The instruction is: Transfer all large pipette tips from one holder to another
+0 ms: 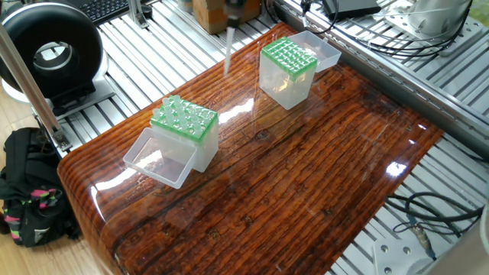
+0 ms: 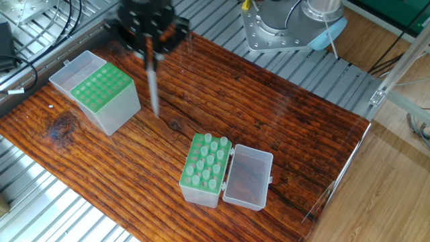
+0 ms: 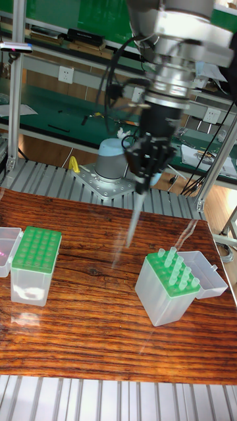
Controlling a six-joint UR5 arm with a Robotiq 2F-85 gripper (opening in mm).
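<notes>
While motion-blurred, jaws (image 3: pixel 141 185) pinch pipette tip (image 3: pixel 133 220) above table (image 3: pixel 79 309).

Light: bright, even, from above | Glare: you see white reflections on the glossy table (image 1: pixel 321 183) | Blur: gripper (image 2: pixel 149 42) and its tip (image 2: pixel 153 84) are motion-smeared | Background: sharp

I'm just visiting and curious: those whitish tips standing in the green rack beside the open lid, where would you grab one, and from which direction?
Grip a large pipette tip by its wide top end, coming straight down from above. The tips stand upright in the green rack, only their tops poking out, the slim tapered part hidden below. The tool seems to hold one just so, hanging point down.
</notes>
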